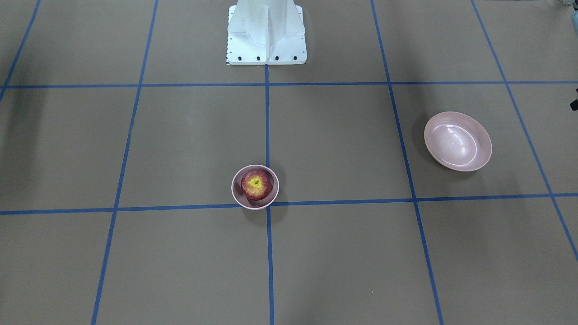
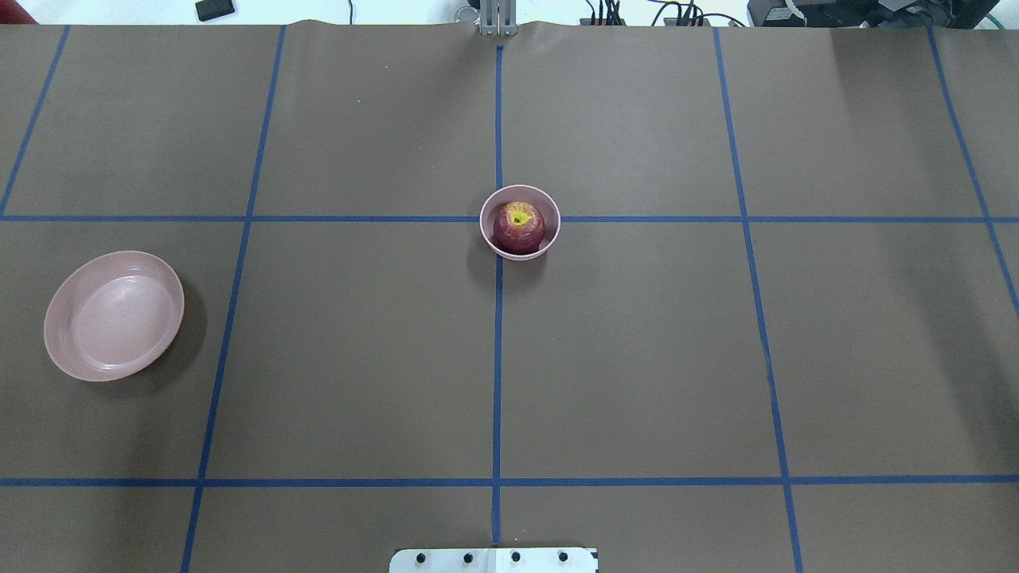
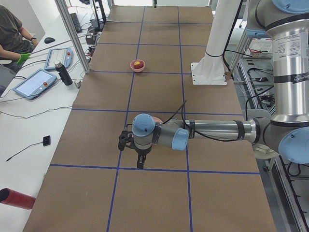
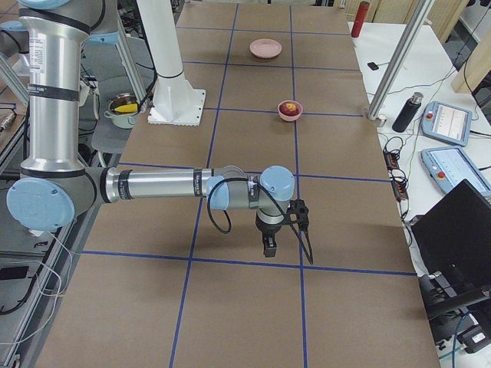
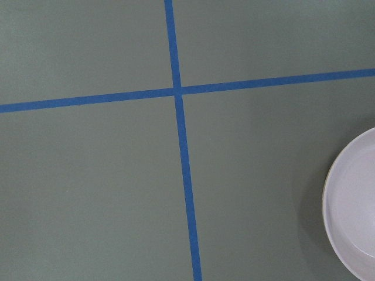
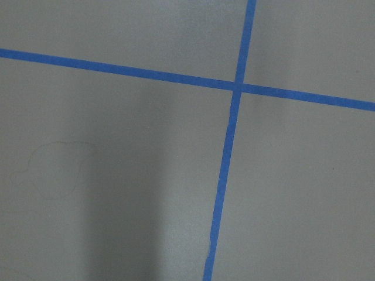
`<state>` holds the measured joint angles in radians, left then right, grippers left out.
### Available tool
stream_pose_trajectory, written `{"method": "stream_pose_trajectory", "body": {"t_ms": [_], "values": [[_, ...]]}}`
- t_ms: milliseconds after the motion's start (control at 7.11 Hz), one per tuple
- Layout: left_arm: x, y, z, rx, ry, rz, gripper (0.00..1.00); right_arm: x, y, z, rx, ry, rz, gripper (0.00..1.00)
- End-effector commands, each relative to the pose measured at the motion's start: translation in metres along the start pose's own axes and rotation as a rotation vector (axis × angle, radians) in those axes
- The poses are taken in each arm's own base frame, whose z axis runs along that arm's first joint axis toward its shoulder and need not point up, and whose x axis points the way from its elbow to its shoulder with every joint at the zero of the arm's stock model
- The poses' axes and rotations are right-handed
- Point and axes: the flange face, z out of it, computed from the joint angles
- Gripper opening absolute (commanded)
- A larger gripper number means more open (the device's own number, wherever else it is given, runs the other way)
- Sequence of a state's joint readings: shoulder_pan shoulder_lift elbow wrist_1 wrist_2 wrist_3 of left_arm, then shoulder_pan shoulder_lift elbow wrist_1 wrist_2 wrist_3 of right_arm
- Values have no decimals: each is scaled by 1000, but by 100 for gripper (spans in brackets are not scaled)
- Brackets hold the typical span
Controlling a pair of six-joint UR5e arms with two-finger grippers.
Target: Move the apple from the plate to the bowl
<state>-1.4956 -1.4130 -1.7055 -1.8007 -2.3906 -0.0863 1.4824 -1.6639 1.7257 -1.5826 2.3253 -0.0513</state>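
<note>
- The plate (image 2: 114,316) lies at the far left of the counter (image 2: 637,358) in the overhead view. It is pale pink, wide and shallow, and nothing is on it.
- The left pincer (image 3: 140,163) shows only in the side view from the robot's left. It points straight down above a crossing of blue tape lines (image 2: 497,358), close to the plate. From that view I cannot tell whether its fingers are apart or together.
- The left wrist camera shows bare counter, the tape crossing and a curve of the plate's rim at its right edge. No fingers are in its view.
- The bowl (image 2: 520,254) stands at the middle of the counter on another tape crossing, well apart from the plate.
- The apple (image 2: 518,228) sits inside the bowl, stem patch upward, and fills most of it.
- The right pincer (image 4: 268,247) shows in the side view from the robot's right, and just at the top edge of the side view from the robot's left. It points down over bare counter, well apart from the bowl. Again I cannot tell whether it is spread or pressed together.
- Judged from this layout, the transfer looks done and what remains is parking the arms.
- To do that well, each arm should lift straight up before it swings, so nothing drags across the counter.
- The left arm should take a path away from the plate's rim, which is just beside it.
- Neither arm should pass low over the bowl. The apple stands about as high as the rim, so a brush could roll it out or tip the bowl.
</note>
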Motion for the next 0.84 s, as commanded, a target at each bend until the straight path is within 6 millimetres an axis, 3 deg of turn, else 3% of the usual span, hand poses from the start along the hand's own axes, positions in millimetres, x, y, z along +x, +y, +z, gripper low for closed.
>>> {"method": "stream_pose_trajectory", "body": {"t_ms": [0, 704], "values": [[0, -5, 0, 11, -3, 10, 98, 2, 0, 2, -4, 0, 1, 100], [-4, -3, 4, 7, 0, 1, 98, 2, 3, 3, -4, 0, 2, 100]]}}
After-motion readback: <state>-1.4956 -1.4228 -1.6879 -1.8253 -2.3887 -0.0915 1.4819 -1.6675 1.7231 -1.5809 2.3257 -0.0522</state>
